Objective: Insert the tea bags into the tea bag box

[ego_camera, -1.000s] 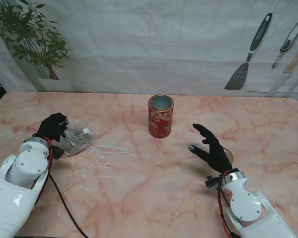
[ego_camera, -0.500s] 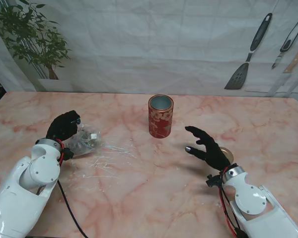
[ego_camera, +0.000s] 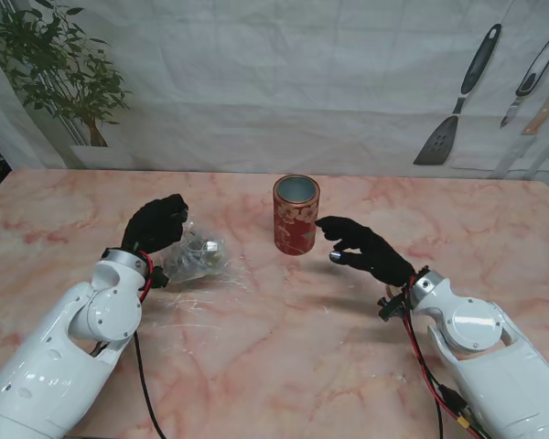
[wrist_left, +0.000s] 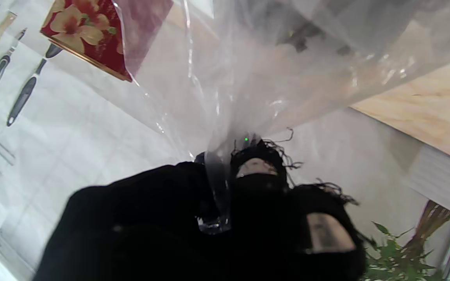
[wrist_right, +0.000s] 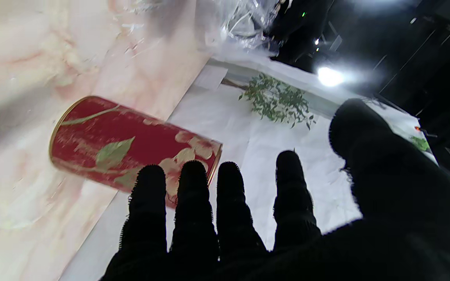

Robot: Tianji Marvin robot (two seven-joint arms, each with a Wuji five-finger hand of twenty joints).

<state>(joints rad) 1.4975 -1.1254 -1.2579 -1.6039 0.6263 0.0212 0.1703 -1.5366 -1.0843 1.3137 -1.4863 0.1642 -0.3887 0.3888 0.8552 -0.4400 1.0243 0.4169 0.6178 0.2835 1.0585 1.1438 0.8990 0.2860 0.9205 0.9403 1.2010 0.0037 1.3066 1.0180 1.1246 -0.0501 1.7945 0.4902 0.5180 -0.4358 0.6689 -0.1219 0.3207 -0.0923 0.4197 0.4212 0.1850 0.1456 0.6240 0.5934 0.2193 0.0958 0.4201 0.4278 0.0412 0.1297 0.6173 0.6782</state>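
the tea bag box (ego_camera: pixel 296 215), a red flowered tin with its top open, is stood upright near the middle of the marble worktop (ego_camera: pixel 284 357). a clear plastic bag of tea bags (ego_camera: pixel 196 257) is pinched in the left hand (ego_camera: pixel 153 225), left of the box. the right hand (ego_camera: pixel 364 251) is held with fingers spread and empty, just right of the box.

Left hand (ego_camera: pixel 154 227) clenched (gloved); right hand (ego_camera: pixel 361 250) spread.

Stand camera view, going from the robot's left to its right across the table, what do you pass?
Left hand → clear plastic bag of tea bags → red floral tea bag box → right hand.
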